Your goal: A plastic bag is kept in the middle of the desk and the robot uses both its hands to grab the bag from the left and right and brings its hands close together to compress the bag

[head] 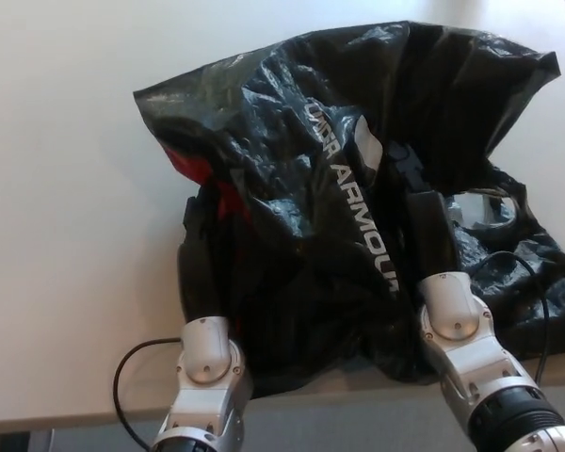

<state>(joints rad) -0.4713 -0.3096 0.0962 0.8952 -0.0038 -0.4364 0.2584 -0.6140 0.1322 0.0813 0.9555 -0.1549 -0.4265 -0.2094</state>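
Both hands are seen pressed into the plastic bag point(358, 188) in the head view, which is bunched up over the middle of the white desk point(66, 235). Left hand point(200, 254) sits lower left of centre, right hand point(424, 221) right of centre; fingers are buried in black film, so how wide they're spread can't be told. Bag looks light, floppy and pretty slick, so it's probably best taken by gathered folds at each side, not flat panels.

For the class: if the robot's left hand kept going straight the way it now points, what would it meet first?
Probably the plastic bag itself: the left hand points up into its bunched black folds and already seems pressed against them, though depth is unclear.
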